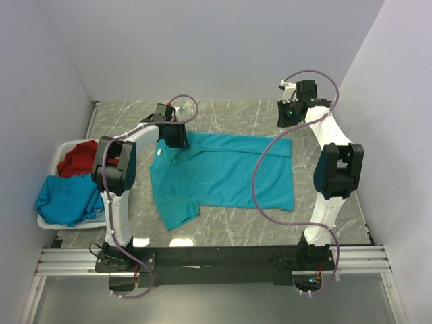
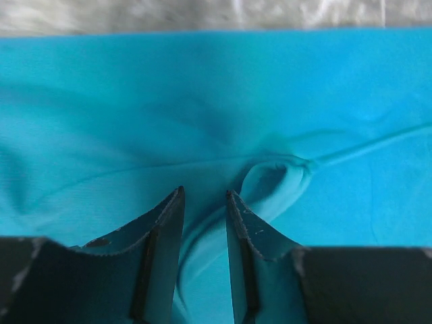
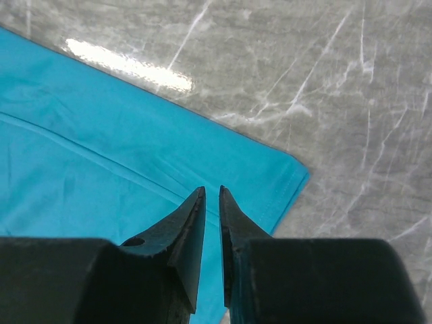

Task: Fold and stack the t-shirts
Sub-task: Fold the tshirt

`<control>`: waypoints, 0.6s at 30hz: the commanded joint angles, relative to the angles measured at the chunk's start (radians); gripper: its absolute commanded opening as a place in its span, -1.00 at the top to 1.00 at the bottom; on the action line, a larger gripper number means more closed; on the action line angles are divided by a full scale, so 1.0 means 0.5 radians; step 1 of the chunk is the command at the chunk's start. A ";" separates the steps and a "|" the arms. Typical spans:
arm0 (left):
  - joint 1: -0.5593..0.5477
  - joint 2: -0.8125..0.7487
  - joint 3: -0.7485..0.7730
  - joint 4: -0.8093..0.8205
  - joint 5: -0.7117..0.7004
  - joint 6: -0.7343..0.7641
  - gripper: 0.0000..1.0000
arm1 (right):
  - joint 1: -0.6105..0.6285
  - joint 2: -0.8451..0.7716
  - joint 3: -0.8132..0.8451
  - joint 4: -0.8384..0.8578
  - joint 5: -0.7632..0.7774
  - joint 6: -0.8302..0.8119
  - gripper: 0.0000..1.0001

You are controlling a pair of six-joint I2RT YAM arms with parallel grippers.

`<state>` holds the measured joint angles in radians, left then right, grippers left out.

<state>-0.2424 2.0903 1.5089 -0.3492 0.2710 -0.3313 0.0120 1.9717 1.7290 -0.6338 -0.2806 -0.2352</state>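
Observation:
A teal-blue t-shirt (image 1: 229,169) lies spread on the marble table, collar to the left. My left gripper (image 1: 174,138) sits low on its upper left part near the collar. In the left wrist view the gripper (image 2: 204,192) has its jaws part open at a raised fold of the shirt (image 2: 202,101), and creases run toward them. My right gripper (image 1: 290,115) hovers over the shirt's far right corner. In the right wrist view it (image 3: 212,189) is shut and empty above the shirt's hem corner (image 3: 101,148).
A white basket (image 1: 67,226) stands at the table's left edge. It holds a red shirt (image 1: 77,158) and a blue shirt (image 1: 67,196) that hangs over its rim. White walls close in on the left, back and right.

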 commanded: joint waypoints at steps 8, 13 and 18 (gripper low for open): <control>-0.086 -0.180 -0.076 -0.078 0.148 0.092 0.30 | -0.088 -0.197 -0.025 0.034 -0.148 0.041 0.57; -0.120 -0.339 -0.223 -0.047 0.151 0.077 0.33 | -0.122 -0.228 -0.025 0.034 -0.178 0.044 0.57; -0.156 -0.444 -0.373 -0.032 0.194 0.077 0.31 | -0.128 -0.225 -0.037 0.034 -0.200 0.041 0.57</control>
<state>-0.3073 1.9324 1.3563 -0.3817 0.3290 -0.3084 -0.0425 1.9091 1.7153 -0.6323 -0.3592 -0.2241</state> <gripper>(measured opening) 0.341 0.215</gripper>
